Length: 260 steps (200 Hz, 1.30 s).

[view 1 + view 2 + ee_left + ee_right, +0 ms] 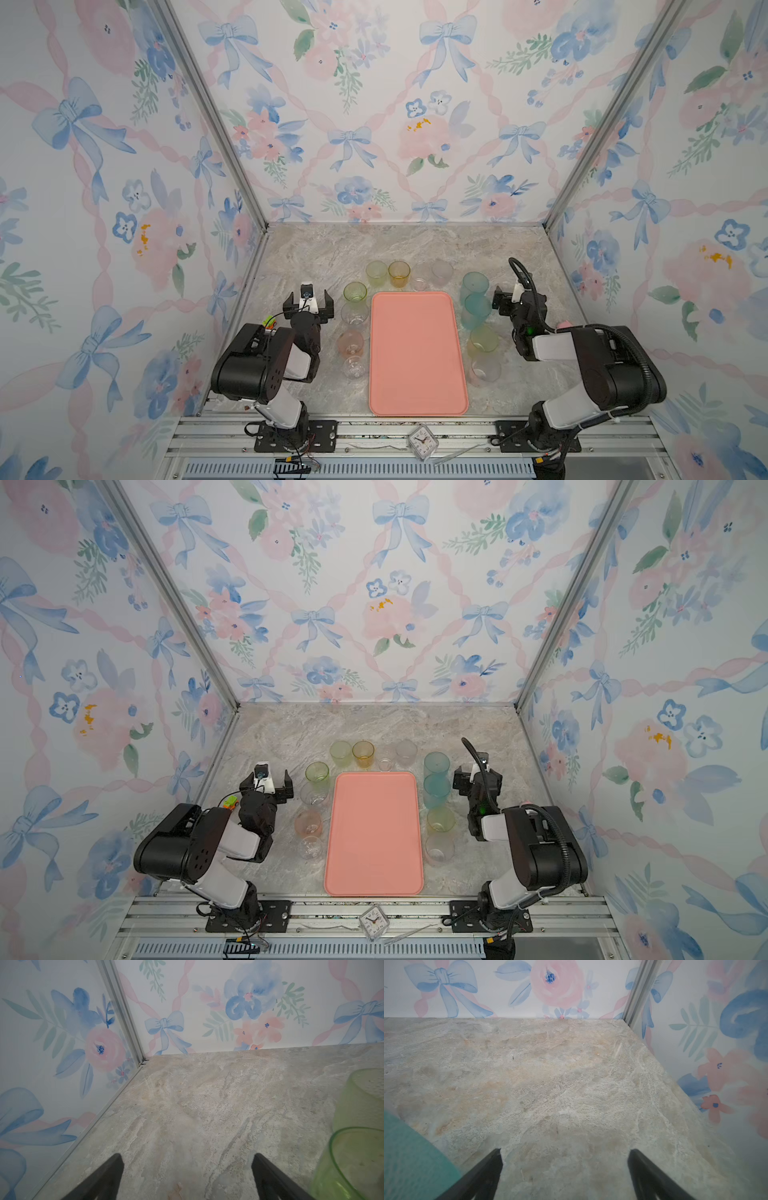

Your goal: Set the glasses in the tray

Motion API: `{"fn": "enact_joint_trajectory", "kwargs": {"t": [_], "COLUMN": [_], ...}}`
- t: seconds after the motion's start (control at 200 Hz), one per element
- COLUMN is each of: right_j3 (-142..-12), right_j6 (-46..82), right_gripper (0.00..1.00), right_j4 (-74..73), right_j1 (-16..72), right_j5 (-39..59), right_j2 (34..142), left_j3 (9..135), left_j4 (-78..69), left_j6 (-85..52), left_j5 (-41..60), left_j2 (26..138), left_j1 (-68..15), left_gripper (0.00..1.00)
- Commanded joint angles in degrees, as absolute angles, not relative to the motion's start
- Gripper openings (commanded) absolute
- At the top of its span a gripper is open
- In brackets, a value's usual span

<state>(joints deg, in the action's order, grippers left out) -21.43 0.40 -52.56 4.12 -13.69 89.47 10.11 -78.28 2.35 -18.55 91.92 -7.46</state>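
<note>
Floral walls [374,124] box in 3 sides of the marble table [316,249]. In both top views the tray [417,353] lies lengthwise at mid-table, its near end by the front edge. All 12 glasses [399,273] stand on the table outside it: 4 past its far end and 4 down each long side, just beside the rim. The clear ones are faint against the marble. The left gripper [308,298] hangs left of the left column, the right gripper [500,302] right of the 2 teal glasses [475,286]. How wide the right one stands is hard to read there. Open table runs behind the far row.

Left wrist view: the left gripper [187,1155] is spread wide and holds nothing, with free table ahead to the wall corner. 2 green glasses [357,1163] are cut off at the frame edge.

Right wrist view: the right gripper [565,1150] is likewise wide and empty, with free table up to the wall. 1 teal glass [411,1157] is blurred and cut off.
</note>
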Motion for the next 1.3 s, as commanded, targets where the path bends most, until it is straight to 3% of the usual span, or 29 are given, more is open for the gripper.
{"fn": "enact_joint_trajectory", "kwargs": {"t": [0.0, 0.495, 0.615, 0.74, 0.845, 0.945, 1.15, 1.296], "right_j3": [-22.22, -22.15, -22.15, -22.22, -22.17, -22.45, -26.55, -28.58], "right_j6": [0.82, 0.89, 0.89, 0.88, 1.03, 1.65, 3.77, 5.83], "right_gripper": [0.97, 0.97, 0.97, 1.0, 0.88, 0.81, 0.72, 0.69], "right_j4": [-52.59, -52.47, -52.55, -52.51, -52.45, -51.6, -39.81, -30.58], "right_j1": [4.11, 4.13, 4.08, 4.13, 3.96, 3.71, 2.49, 1.36], "right_j5": [-13.4, -13.35, -13.36, -13.25, -13.11, -13.61, -15.69, -16.44], "right_j2": [88.59, 88.6, 88.59, 88.59, 88.59, 88.2, 83.25, 74.81], "left_j3": [10.85, 12.51, 12.5, 13.15, 13.62, 16.52, 24.26, 29.0], "left_j4": [-77.69, -73.77, -73.23, -71.9, -70.77, -60.08, -39.16, -25.75], "left_j6": [1.27, -0.51, 0.76, 0.44, 0.18, 0.24, 1.31, -6.6], "left_j5": [-17.67, -15.38, -10.87, -7.76, -8.11, -12.34, -27.75, -31.0], "left_j2": [91.06, 90.63, 90.51, 90.3, 89.56, 82.48, 65.1, 56.47], "left_j1": [-7.02, -4.97, -4.77, -3.53, -3.38, -4.69, -15.14, -21.07], "left_gripper": [0.98, 0.98, 0.98, 0.78, 0.67, 0.55, 0.49, 0.42]}}
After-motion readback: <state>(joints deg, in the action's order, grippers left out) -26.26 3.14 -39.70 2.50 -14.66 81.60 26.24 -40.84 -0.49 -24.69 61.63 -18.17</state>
